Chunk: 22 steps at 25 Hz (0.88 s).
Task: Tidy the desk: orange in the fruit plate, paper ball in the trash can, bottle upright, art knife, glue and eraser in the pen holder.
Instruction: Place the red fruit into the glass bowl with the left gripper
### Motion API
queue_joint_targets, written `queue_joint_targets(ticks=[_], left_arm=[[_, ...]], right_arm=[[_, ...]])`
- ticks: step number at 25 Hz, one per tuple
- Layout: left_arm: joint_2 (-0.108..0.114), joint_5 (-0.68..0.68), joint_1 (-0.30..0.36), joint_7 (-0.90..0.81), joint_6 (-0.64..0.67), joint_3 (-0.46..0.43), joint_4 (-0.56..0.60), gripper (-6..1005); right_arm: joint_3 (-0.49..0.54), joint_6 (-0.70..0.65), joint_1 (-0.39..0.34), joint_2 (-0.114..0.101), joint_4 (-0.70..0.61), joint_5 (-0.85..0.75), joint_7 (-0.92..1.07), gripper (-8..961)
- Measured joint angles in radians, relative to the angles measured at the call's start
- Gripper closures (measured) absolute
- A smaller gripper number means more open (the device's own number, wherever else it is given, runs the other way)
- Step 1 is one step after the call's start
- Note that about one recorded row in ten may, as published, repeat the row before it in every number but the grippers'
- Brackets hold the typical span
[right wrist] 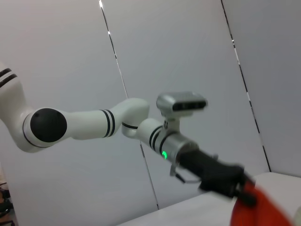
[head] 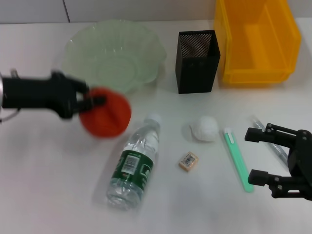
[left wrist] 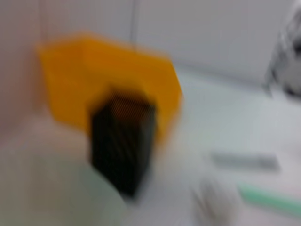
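Note:
My left gripper (head: 96, 103) is shut on the red-orange orange (head: 106, 117) and holds it above the table, just in front of the pale-green fruit plate (head: 78, 39). The right wrist view shows that arm from afar with the orange (right wrist: 263, 212). The bottle (head: 134, 163) lies on its side, cap toward the back. To its right lie the paper ball (head: 204, 128), the tan eraser (head: 188, 161) and the green art knife (head: 237, 158). A slim clear tube (head: 265, 134), perhaps the glue, lies under my open right gripper (head: 256, 156). The pen holder (head: 195, 73) stands beside the yellow trash can (head: 253, 75).
The blurred left wrist view shows the pen holder (left wrist: 123, 141) before the trash can (left wrist: 108, 80), with the paper ball (left wrist: 216, 200) and the art knife (left wrist: 270, 200) farther on. A pale wall runs behind the table.

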Motion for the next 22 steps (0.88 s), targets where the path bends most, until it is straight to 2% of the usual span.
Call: queue_joint_targets(ticks=[2, 6, 7, 11, 12, 13, 16, 18, 22], left_arm=[[0.001, -0.163, -0.005, 0.015, -0.049, -0.090, -0.019, 795], [-0.001, -0.197, -0.009, 0.022, -0.069, -0.101, -0.027, 809], [-0.012, -0.384, -0.033, 0.059, -0.210, -0.099, -0.096, 814], [-0.013, -0.413, -0.043, 0.072, -0.245, -0.090, -0.117, 813], [-0.014, -0.443, -0.080, 0.121, -0.373, -0.078, -0.190, 808], [-0.015, -0.444, -0.091, 0.133, -0.429, -0.078, -0.220, 803], [-0.015, -0.444, -0.091, 0.133, -0.429, -0.078, -0.220, 788], [-0.019, -0.481, -0.106, 0.189, -0.543, -0.075, -0.284, 778], [-0.019, -0.522, -0.101, 0.211, -0.549, -0.075, -0.293, 758]], right_arm=[[0.000, 0.003, 0.001, 0.001, 0.006, 0.001, -0.001, 114], [0.001, 0.009, 0.013, 0.000, 0.032, 0.003, -0.010, 114], [0.001, 0.011, 0.015, 0.000, 0.036, 0.003, -0.012, 114], [0.001, 0.012, 0.022, 0.001, 0.048, 0.004, -0.013, 114], [0.001, 0.012, 0.023, 0.001, 0.051, 0.004, -0.014, 114], [0.001, 0.014, 0.023, 0.001, 0.055, 0.004, -0.017, 114], [0.003, 0.023, 0.023, 0.001, 0.075, 0.004, -0.032, 114], [0.004, 0.030, 0.023, 0.001, 0.086, 0.004, -0.038, 115], [0.006, 0.036, 0.024, 0.001, 0.092, 0.004, -0.039, 115]])
